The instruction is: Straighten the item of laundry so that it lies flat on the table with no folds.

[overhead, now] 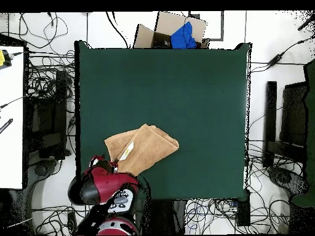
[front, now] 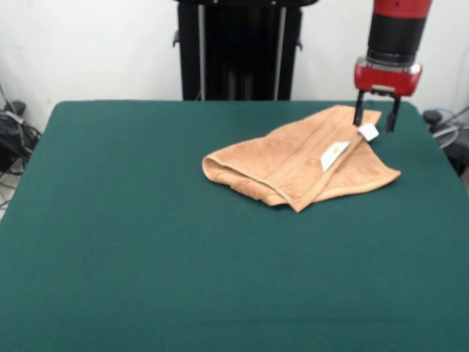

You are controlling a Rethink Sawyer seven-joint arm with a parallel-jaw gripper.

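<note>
Your gripper (front: 375,121) hung with fingers spread, holding nothing, directly over the towel's (front: 297,161) pedestal-side corner beside the white label (front: 368,131); the folded towel stretched away from that corner across the table (front: 146,242).

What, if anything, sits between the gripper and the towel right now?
Nothing visible. The gripper hangs open right over the folded towel's far corner, by its white label. The green table around the towel holds nothing else.
</note>
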